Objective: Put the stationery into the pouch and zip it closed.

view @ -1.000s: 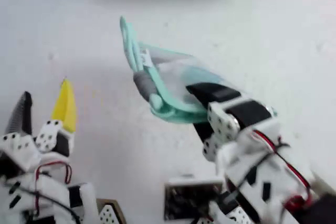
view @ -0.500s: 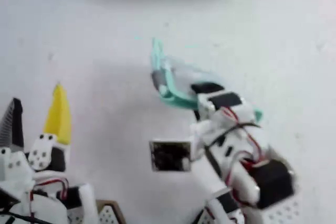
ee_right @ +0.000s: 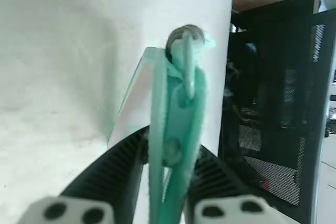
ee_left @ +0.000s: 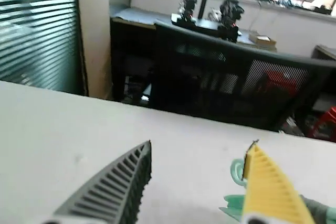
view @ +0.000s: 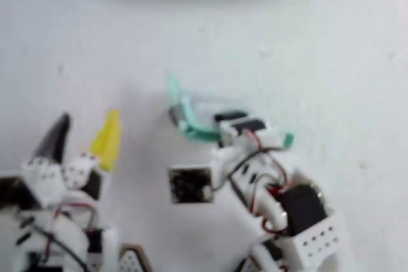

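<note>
We find the right hand (ee_right: 169, 150) clamped on the rim of the teal pouch (view: 191, 124), which stands on edge over the surface (view: 287, 42), a grey item (ee_right: 181, 32) possibly inside. The left hand (view: 81, 137) is apart, empty. We advise bracing firmly and drawing it shut straight.

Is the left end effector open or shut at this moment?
Open. The left end effector has its grey finger and yellow finger spread apart, with bare table between them.

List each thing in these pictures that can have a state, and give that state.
left end effector: open, holding nothing.
right end effector: shut on the pouch.
pouch: clamped edge-on in the right end effector; zip state unclear.
</note>
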